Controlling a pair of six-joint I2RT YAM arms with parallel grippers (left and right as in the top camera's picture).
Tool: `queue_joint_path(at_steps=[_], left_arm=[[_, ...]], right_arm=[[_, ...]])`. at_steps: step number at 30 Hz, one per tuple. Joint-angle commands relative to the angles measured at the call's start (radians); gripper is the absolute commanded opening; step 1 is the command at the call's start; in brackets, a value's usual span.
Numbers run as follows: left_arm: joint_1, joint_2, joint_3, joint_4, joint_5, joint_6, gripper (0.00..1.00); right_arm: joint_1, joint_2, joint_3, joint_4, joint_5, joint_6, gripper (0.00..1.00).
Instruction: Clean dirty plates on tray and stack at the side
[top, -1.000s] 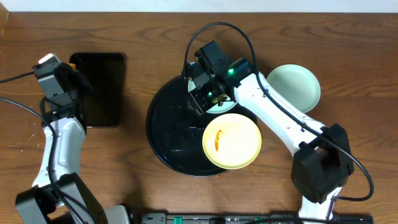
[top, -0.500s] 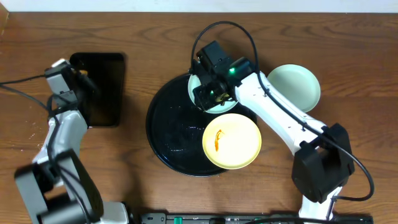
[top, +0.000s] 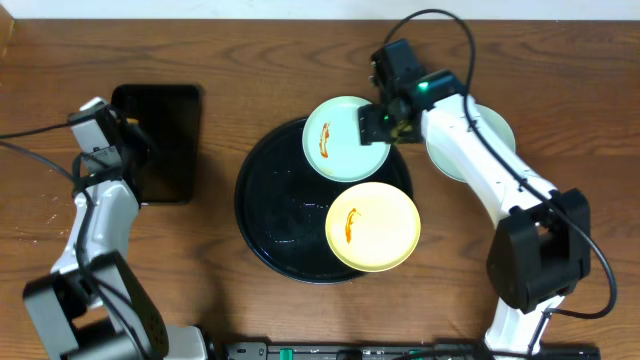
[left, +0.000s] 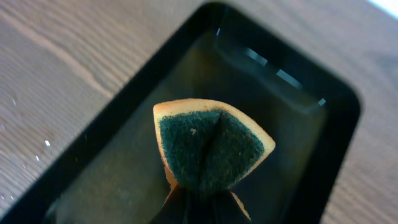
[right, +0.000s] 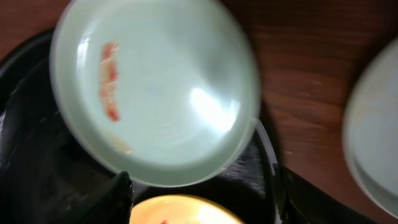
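A sponge (left: 211, 146) is pinched in the left gripper (left: 202, 198). The right gripper (right: 200, 186) is spread wide, seemingly clear of the mint plate (right: 168, 106), whose smear (right: 109, 81) runs top to bottom.

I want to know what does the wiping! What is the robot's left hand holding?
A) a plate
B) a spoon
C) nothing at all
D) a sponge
D: the left gripper is shut on a folded sponge, green on one side and yellow on the other, held over the small rectangular tray.
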Motion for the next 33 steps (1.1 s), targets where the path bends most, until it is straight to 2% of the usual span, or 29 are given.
queue_joint_path(at_steps=[1,10,14,18,21,23,26,33], left_arm=[[0.004,-0.003,0.0,0.008,-0.02,0.015,0.08],[0.004,-0.004,0.0,-0.018,-0.021,0.016,0.08],[0.004,-0.004,0.0,-0.016,-0.021,0.016,0.07],[0.004,-0.004,0.0,-0.014,-0.021,0.016,0.08],[0.004,-0.004,0.0,-0.015,-0.021,0.016,0.07],[0.004,-0.004,0.0,-0.015,-0.021,0.016,0.08],[0.004,-0.004,0.0,-0.015,-0.021,0.016,0.07],[0.004,-0.004,0.0,-0.015,-0.021,0.016,0.08]], right_arm=[[-0.028,-0.03,-0.006,0.0,0.067,0.059,0.68],[-0.019,-0.03,-0.159,0.134,0.053,0.175,0.54],[-0.019,-0.03,-0.201,0.187,0.053,0.197,0.44],[-0.019,-0.03,-0.232,0.253,0.057,0.198,0.45],[-0.019,-0.03,-0.254,0.326,0.106,0.195,0.49],[-0.019,-0.03,-0.268,0.378,0.153,0.156,0.5],[-0.021,-0.017,-0.275,0.436,0.151,0.048,0.58],[-0.021,0.031,-0.275,0.438,0.093,-0.043,0.54]])
